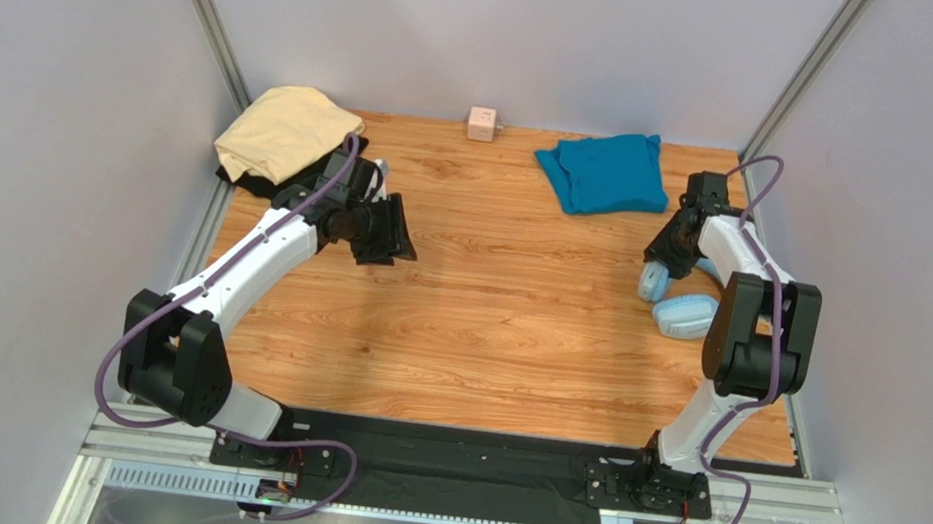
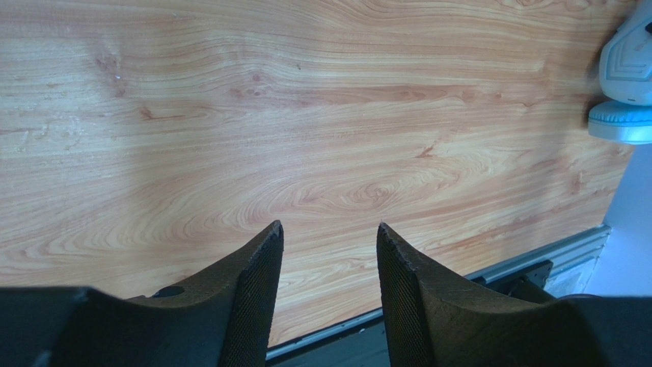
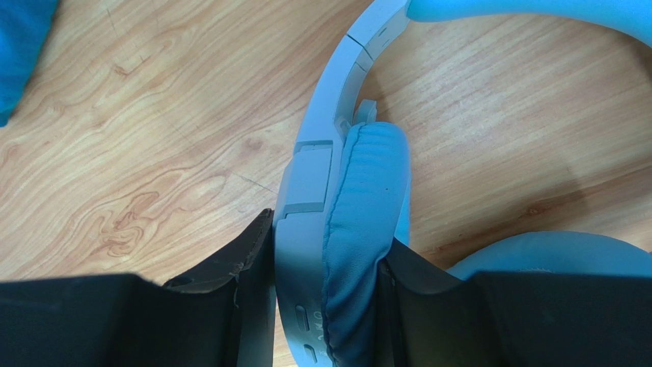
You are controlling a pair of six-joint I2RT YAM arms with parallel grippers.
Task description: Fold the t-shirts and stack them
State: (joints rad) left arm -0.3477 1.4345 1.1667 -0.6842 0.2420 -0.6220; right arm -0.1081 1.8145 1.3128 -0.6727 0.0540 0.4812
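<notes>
The cream-yellow t-shirt (image 1: 285, 127) lies bunched in the far left corner, on top of the black t-shirt (image 1: 258, 186), of which only an edge shows. The teal t-shirt (image 1: 603, 170) lies folded at the far right; its corner (image 3: 19, 46) shows in the right wrist view. My left gripper (image 1: 392, 238) (image 2: 329, 229) hovers open over bare wood just right of the cream and black pile, with nothing between its fingers. My right gripper (image 1: 664, 256) (image 3: 325, 237) is shut on one earcup of the light-blue headphones (image 3: 360, 199), below the teal shirt.
The headphones (image 1: 676, 305) rest on the table near the right edge, and they also show in the left wrist view (image 2: 627, 76). A small pink cube (image 1: 483, 123) sits at the back middle. Grey walls close in on both sides.
</notes>
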